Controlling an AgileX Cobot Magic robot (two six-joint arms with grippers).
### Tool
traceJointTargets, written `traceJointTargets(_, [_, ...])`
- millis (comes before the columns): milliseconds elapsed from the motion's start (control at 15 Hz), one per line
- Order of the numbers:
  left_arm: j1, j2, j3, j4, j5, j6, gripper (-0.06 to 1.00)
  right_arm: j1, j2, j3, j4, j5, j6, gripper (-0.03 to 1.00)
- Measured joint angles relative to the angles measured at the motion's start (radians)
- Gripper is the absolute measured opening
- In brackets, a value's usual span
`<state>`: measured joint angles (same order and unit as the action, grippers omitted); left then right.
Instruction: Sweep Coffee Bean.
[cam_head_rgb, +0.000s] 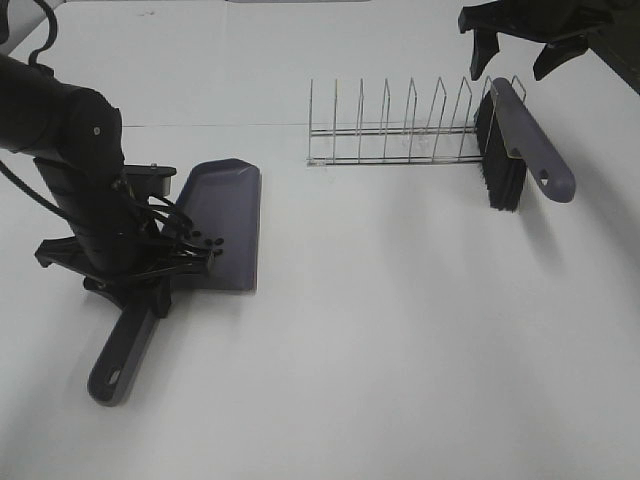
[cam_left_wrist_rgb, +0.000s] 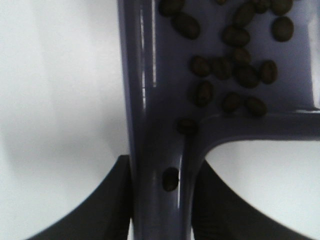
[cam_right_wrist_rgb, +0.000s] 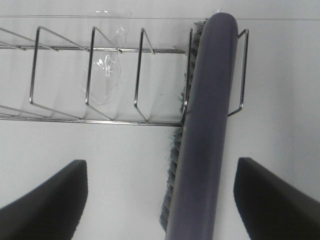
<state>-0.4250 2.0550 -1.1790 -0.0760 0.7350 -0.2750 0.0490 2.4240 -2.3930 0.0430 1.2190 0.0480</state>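
Note:
The grey-purple dustpan (cam_head_rgb: 225, 210) lies flat on the white table at the left. My left gripper (cam_head_rgb: 165, 275) is shut on its handle where the handle meets the pan. In the left wrist view, the handle (cam_left_wrist_rgb: 155, 150) sits clamped between the black fingers (cam_left_wrist_rgb: 100, 215). Several coffee beans (cam_left_wrist_rgb: 235, 65) lie in the pan, and one lies on the handle. They show as dark specks (cam_head_rgb: 205, 240) from above. A grey-purple brush (cam_head_rgb: 520, 140) with black bristles stands in the last slot of the wire rack (cam_head_rgb: 390, 130). My right gripper (cam_head_rgb: 515, 58) hangs open above it, its fingers (cam_right_wrist_rgb: 45, 200) well apart on either side of the brush handle (cam_right_wrist_rgb: 205, 125).
The wire rack (cam_right_wrist_rgb: 100, 75) runs across the back middle of the table, with a scrap of clear tape beside it. The dustpan handle's free end (cam_head_rgb: 115, 370) points toward the front left. White tabletop stretches across the front and right.

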Motion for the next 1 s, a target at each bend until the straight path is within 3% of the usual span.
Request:
traceJointTargets(200, [0.0, 0.0, 0.0, -0.028, 0.001, 0.014, 0.28, 0.0, -0.008, 0.0, 0.016, 0.0, 0.0, 0.67])
traceJointTargets(533, [0.0, 0.0, -0.022, -0.032, 0.003, 0.027, 0.52, 0.0, -0.029, 0.0, 0.031, 0.001, -0.007, 0.67])
traceJointTargets(800, [0.0, -0.05, -0.115, -0.011, 0.131, 0.081, 0.54, 0.0, -0.092, 0.031, 0.037, 0.001, -0.01, 0.67])
traceJointTargets(1000, [0.0, -0.174, -0.127, 0.062, 0.216, 0.061, 0.54, 0.0, -0.211, 0.211, 0.041, 0.0, -0.038, 0.67])
